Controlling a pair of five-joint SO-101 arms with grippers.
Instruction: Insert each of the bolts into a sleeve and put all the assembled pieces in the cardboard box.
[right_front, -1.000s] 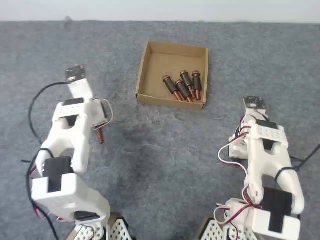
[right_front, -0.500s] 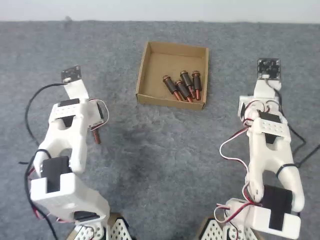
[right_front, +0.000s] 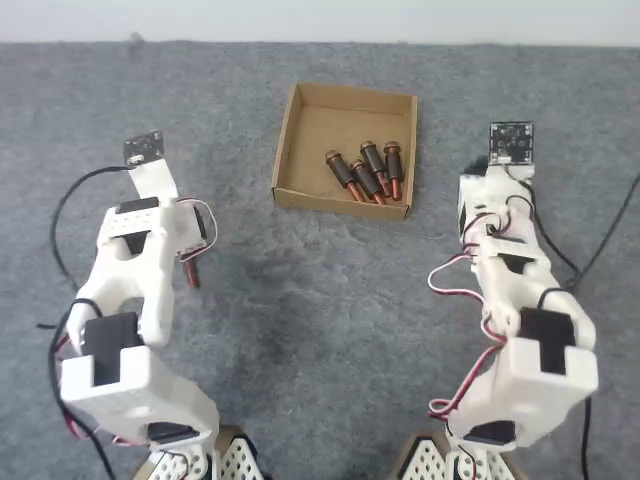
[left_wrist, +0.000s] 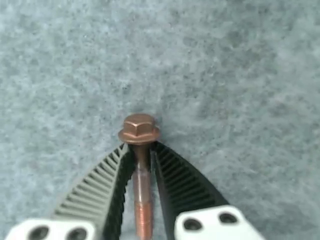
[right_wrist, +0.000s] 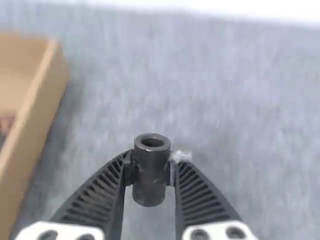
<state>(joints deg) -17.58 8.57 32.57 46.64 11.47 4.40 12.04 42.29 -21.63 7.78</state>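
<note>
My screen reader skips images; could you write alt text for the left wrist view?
A copper bolt is clamped by its shank between the left gripper's ribbed fingers, its hexagonal head sticking out past their tips, over grey carpet.

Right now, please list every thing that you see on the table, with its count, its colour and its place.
Open brown cardboard box: one, brown, far middle of the table.
Copper-and-black assembled pieces: four, lying inside the box, right half.
Copper hex-head bolt: one, copper, in the left gripper.
Dark cylindrical sleeve: one, dark grey, in the right gripper.
Grey fabric cover: one, grey, over the table.
Left gripper: one, black fingers, shut on the bolt.
Right gripper: one, black fingers, shut on the sleeve.
</note>
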